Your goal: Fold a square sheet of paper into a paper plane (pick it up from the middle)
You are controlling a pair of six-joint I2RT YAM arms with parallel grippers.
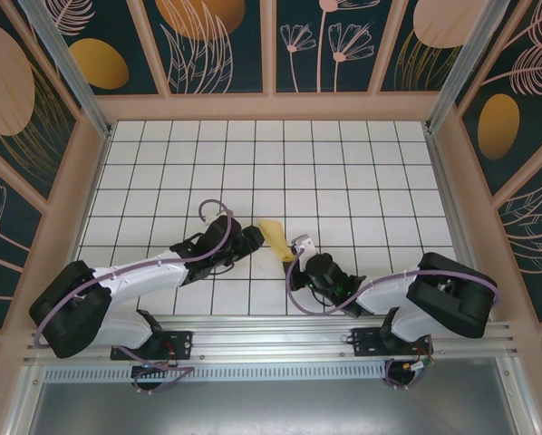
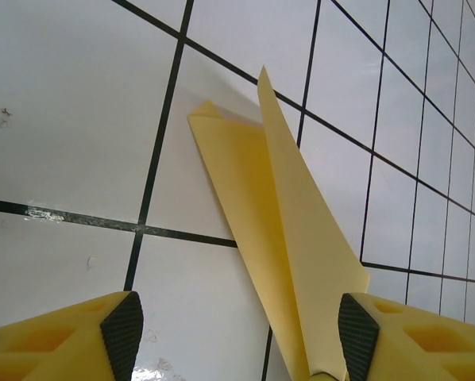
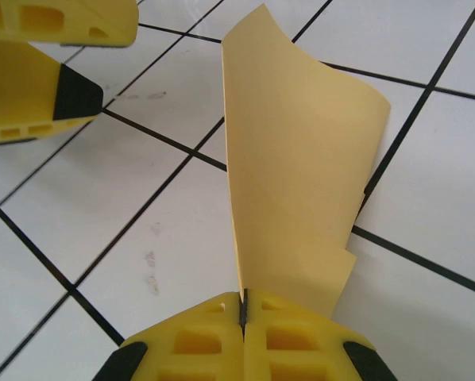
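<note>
- Paper (image 1: 273, 237): yellow, folded to a narrow creased wedge, not a finished plane yet. It is held up off the table (image 1: 343, 172) at front-centre, between the two grippers.
- L wrist view: paper (image 2: 277, 238) stands up off the table w/ its two layers splayed apart along the long crease. Wide end is away from the cam, narrow end runs toward it.
- R gripper (image 3: 243, 311): fingers fully closed, pinching the paper's near edge. The sheet rises from the pinch and curls at the far edge.
- L gripper (image 2: 239, 337): fingers wide apart, holding nothing. The paper passes between them, close by one pad (image 2: 357, 333); touching or not, can't tell.
- Top view: L gripper (image 1: 250, 241) is just left of the paper and R gripper (image 1: 299, 246) just right, both low at the table.
- Step (my read): mid-fold. R anchors the sheet while L lines up for the next crease. Approx. halfway through, wings not folded out.
- Next move needs: L to close on or press the splayed layers w/o dragging the sheet. R needs a firm pinch so the crease lines hold. Paper looks thin, so light force, else it crumples or tears.
</note>
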